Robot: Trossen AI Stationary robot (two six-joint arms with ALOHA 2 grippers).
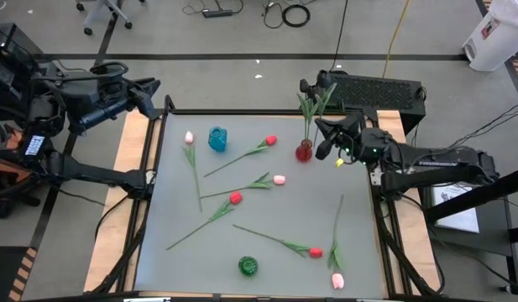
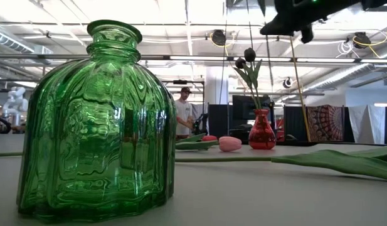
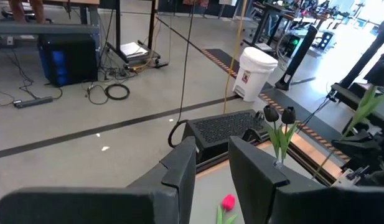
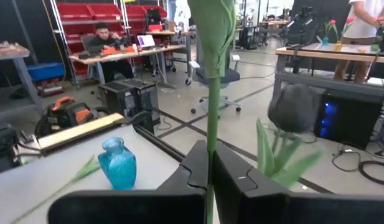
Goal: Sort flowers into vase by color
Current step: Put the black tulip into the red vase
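Note:
Two black-headed flowers [image 2: 249, 55] stand with their stems in the small red vase [image 1: 304, 151] at the table's far right. My right gripper [image 1: 324, 138] is just right of that vase, shut on a green flower stem [image 4: 211, 93] whose head is black. At the table's far left corner my left gripper [image 3: 210, 177] hangs open with nothing between its fingers. Red flowers [image 1: 269, 140] and pink flowers [image 1: 279, 179] lie flat across the table. The blue vase [image 1: 217, 138] stands far left of centre and the green vase [image 1: 248, 267] at the near edge. My right gripper pinches the green stem [image 4: 211, 146] between its two fingers, which point level and lie across it. The stem stands upright and rises above the fingers to a folded leaf [image 4: 213, 25]. The fingers hide its lower end.
A black box [image 1: 372, 91] sits beyond the table's far right corner. Loose flowers cover the middle of the table, with a pink one [image 1: 337, 279] at the near right. A raised frame rims the table [image 1: 158, 168].

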